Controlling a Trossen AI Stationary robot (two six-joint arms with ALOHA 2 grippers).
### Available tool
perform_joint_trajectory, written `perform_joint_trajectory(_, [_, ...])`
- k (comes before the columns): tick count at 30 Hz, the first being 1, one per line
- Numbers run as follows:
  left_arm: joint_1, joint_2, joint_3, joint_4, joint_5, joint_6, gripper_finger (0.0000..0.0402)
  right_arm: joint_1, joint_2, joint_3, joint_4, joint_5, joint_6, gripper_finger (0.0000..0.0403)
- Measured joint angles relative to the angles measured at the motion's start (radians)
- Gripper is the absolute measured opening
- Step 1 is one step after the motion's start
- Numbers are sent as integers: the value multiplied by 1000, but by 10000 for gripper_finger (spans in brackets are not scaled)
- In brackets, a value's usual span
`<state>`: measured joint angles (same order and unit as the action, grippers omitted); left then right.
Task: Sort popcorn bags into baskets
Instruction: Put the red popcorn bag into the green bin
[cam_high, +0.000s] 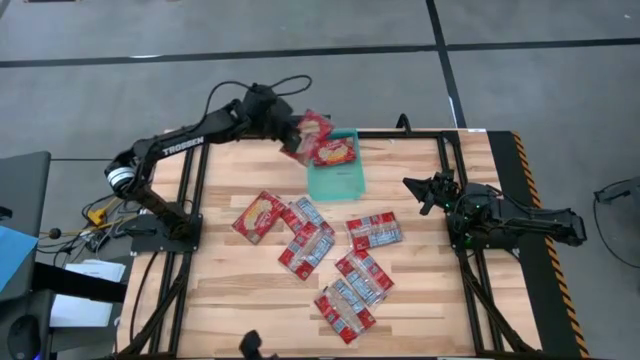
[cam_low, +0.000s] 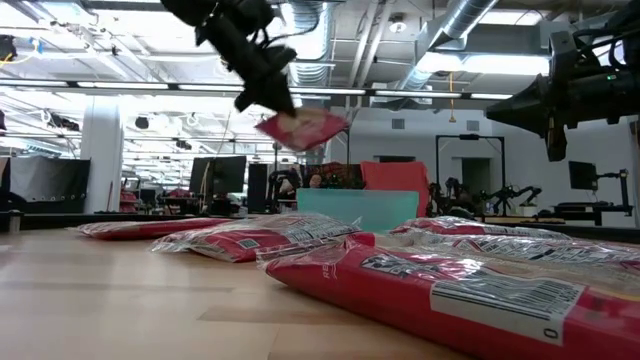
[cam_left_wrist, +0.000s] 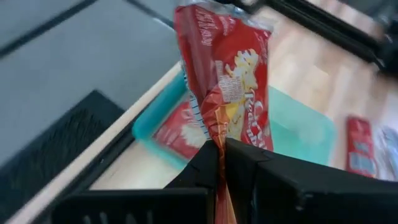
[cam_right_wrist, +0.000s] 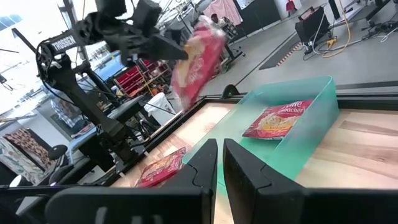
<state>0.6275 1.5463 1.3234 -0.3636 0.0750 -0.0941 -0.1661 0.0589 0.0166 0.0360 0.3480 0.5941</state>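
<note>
My left gripper (cam_high: 293, 133) is above the table's far edge, shut on a red popcorn bag with a yellow popcorn picture (cam_high: 312, 128). The bag hangs in the air over the far left corner of the teal basket (cam_high: 338, 180). A second yellow-picture bag (cam_high: 335, 150) lies in the basket's far end. Several more red bags lie flat on the wood. One shows a yellow picture (cam_high: 258, 215); the others carry silvery-blue print (cam_high: 374, 231). My right gripper (cam_high: 418, 193) waits slightly open, right of the basket, touching nothing. My left gripper pinches the bag between its two fingers at the crimped short end (cam_left_wrist: 214, 127). It comes from the table's left, slanting down. The bag is lifted clear and sticks out past the fingertips, tilted, over the basket (cam_left_wrist: 292, 130).
The loose bags spread across the table's middle, from left of centre (cam_high: 306, 247) toward the near edge (cam_high: 344, 312). Black frame rails run along both sides of the table (cam_high: 445, 170). Bare wood lies near the left and right edges.
</note>
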Motion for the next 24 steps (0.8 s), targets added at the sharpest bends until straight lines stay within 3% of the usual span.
perform_joint_trajectory(14, [-85, 297, 358, -149, 87, 303, 0, 0, 0, 0, 0, -1, 0, 54])
perform_joint_trajectory(24, [-127, 445, 434, -213, 101, 390, 0, 0, 0, 0, -1, -4, 0, 54])
